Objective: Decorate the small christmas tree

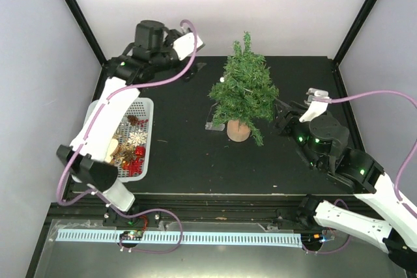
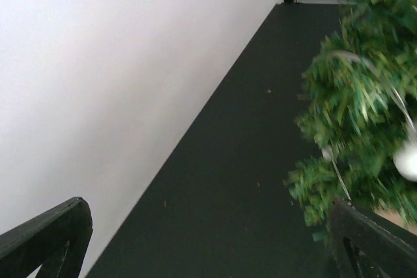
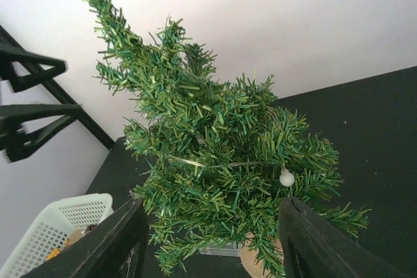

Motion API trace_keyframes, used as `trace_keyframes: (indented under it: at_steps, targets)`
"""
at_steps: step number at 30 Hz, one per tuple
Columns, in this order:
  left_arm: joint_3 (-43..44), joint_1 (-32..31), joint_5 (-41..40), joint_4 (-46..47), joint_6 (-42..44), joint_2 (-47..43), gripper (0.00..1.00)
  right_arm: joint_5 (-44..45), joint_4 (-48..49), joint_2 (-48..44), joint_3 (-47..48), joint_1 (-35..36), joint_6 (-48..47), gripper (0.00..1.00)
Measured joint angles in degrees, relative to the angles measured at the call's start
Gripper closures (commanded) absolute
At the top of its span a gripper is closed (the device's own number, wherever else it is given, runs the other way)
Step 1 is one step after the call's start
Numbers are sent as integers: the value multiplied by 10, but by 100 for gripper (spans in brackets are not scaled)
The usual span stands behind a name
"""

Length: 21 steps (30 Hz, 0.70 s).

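Setting: black matte table [image 1: 195, 167] inside a white-walled booth with black corner posts.

1. White perforated basket [image 1: 148, 136], left of centre in the overhead view. It holds loose ornaments [image 1: 135, 151]: red pieces, a pale snowflake and a pinecone-like item.

2. Right gripper [image 3: 214, 209], right of centre. Its jaws are partly apart and nothing is clamped. It is aimed at the lower branches just ahead.

3. The small christmas tree [image 1: 244, 89], centre of the frame and slightly toward the far side. It stands upright on a round tan stump base [image 1: 238, 130].
   - A small clear plastic piece [image 1: 215, 124] lies just beside the base.
   - One white bead [image 3: 287, 177] sits on a thin wire among the branches.
   - Handling, judged: light and top-heavy for its narrow foot, so a sideways push would likely tip it.
   - The needle branches look soft and springy and would give under contact. The bead may shake loose.
   - The firmest hold is probably the stump or the lower trunk. Branch tips would suit hanging pieces, approached from above or outside.

4. Left gripper [image 2: 208, 206], upper left, near the back wall. Its jaws are spread wide and empty, and the tree is off to its right.
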Motion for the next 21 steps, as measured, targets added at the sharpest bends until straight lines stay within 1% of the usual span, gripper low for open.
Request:
trace_keyframes:
  at_steps: [6, 10, 13, 16, 17, 19, 20, 21]
  targets:
    - [-132, 42, 1, -18, -14, -142, 1, -7, -10, 13, 0, 0, -5, 48]
    - [-220, 109, -1, -32, -15, -241, 4, -9, -38, 34, 15, 0, -23, 49]
    - [-272, 163, -9, -55, -10, -294, 5, -9, -52, 55, 31, 0, -35, 49]
    - [-342, 219, -18, -70, 7, -336, 13, -13, -63, 69, 33, 0, -43, 49]
    - [-365, 238, -21, -76, 15, -345, 19, -17, -66, 73, 32, 0, -45, 49]
    - [-409, 280, -27, -80, 32, -350, 29, -28, -68, 82, 31, 0, -47, 49]
    - [-425, 297, -32, -83, 38, -345, 32, -34, -68, 86, 28, 0, -47, 49]
    - [-439, 316, -34, -90, 47, -334, 33, -39, -66, 89, 23, 0, -49, 49]
